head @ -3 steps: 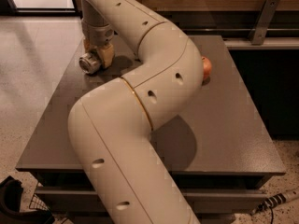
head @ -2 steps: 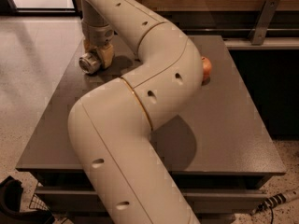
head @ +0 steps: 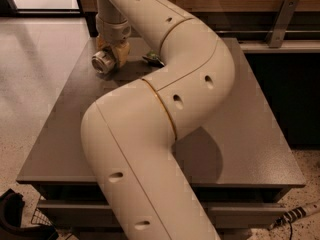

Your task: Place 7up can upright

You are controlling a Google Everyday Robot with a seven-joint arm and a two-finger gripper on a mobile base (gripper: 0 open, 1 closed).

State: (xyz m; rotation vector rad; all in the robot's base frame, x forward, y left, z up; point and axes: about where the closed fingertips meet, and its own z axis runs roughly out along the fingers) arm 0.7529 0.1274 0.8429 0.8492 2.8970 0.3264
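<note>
The cream arm swept across most of the grey table, bending twice and hiding its middle. At the table's far left corner the gripper pointed downward, its jaws closed on the 7up can. The can lay tilted on its side, not upright, with its long axis slanting toward the near left and its round end facing the camera. Just right of it, a sliver of a green bag showed beside the arm.
</note>
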